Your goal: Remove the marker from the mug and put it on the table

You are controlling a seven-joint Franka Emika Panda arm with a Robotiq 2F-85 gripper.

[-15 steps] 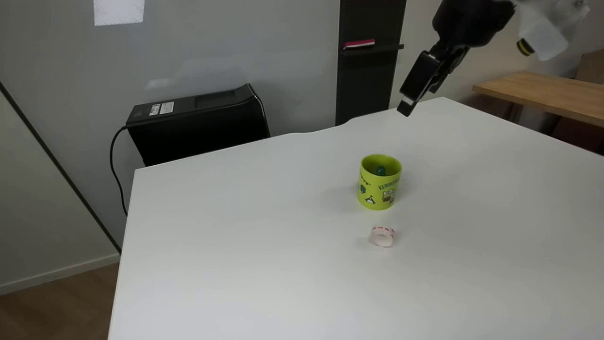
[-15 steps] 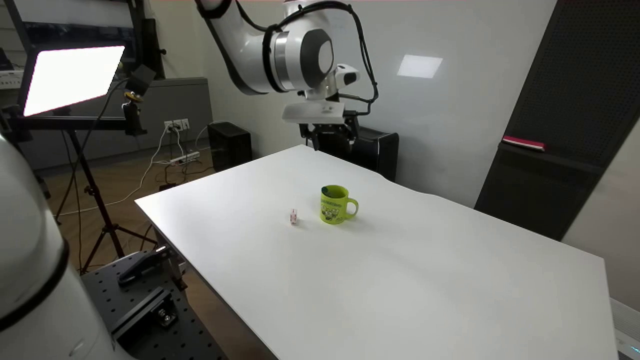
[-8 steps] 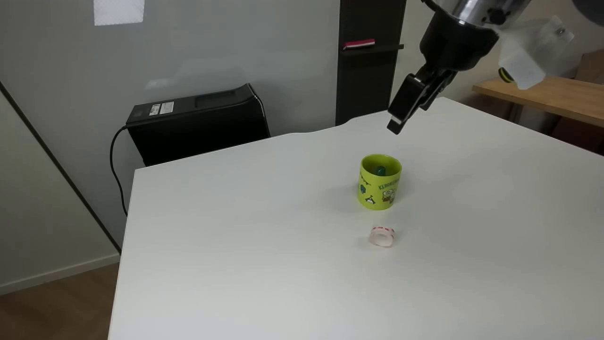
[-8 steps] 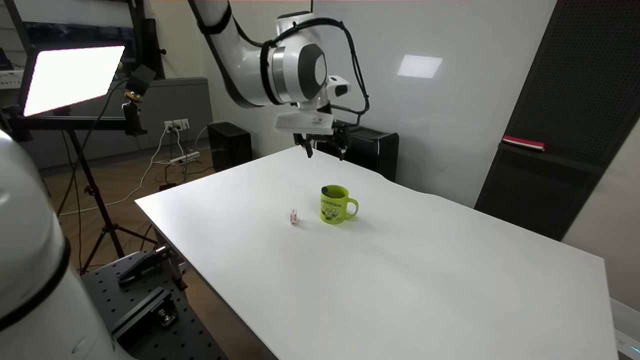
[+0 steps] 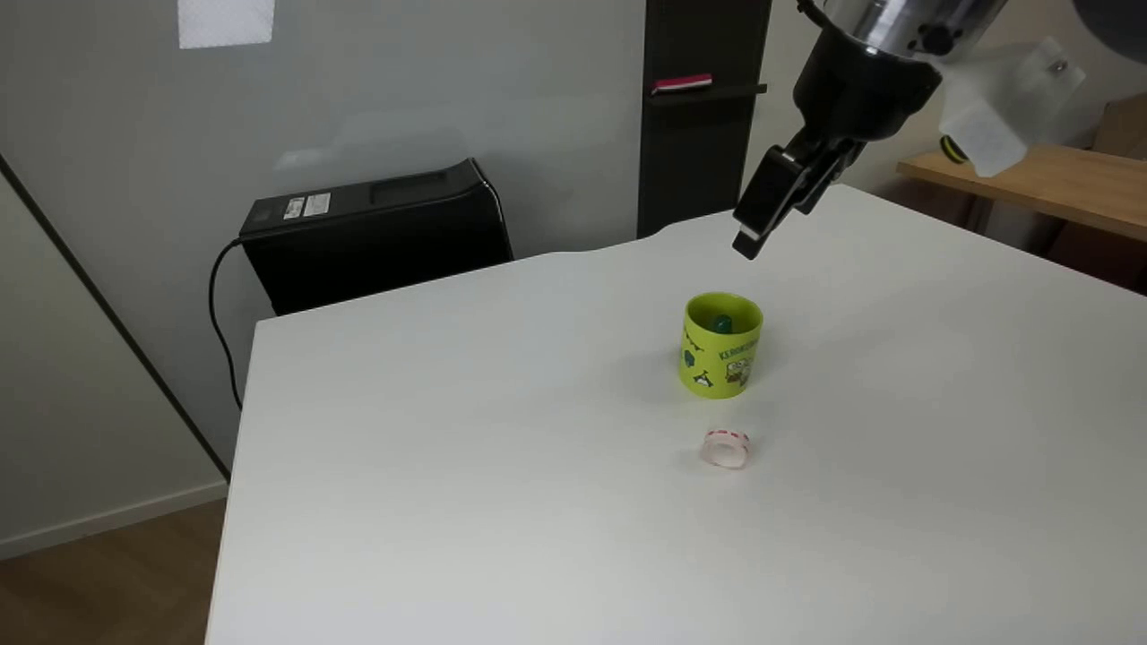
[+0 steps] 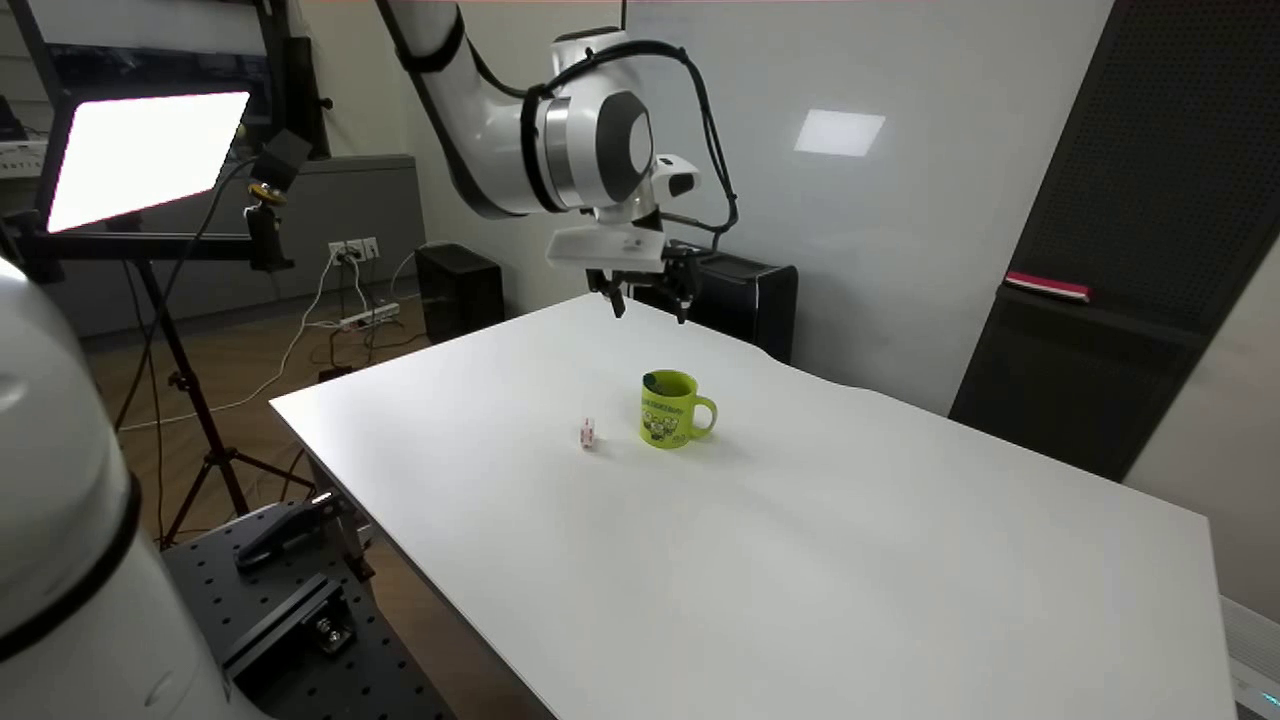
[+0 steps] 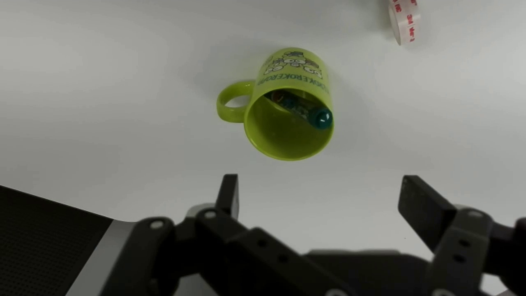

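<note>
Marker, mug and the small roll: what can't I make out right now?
Handle: hidden behind the mug in an exterior view.
Marker: far end hidden by the mug's wall in the wrist view; all but one end hidden by it in both exterior views.
Roll: partly cut off by the wrist view's top edge.

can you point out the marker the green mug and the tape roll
Marker (image 7: 301, 108), wrist view: its dark barrel.
Green mug (image 5: 719, 363), in an exterior view: its printed outer wall.
Tape roll (image 7: 407, 22), wrist view: its red-lettered band.

Arm (image 6: 495, 150) bent; gripper (image 7: 318, 187) slanting downward, fingers (image 7: 425, 205) spread wide.
</note>
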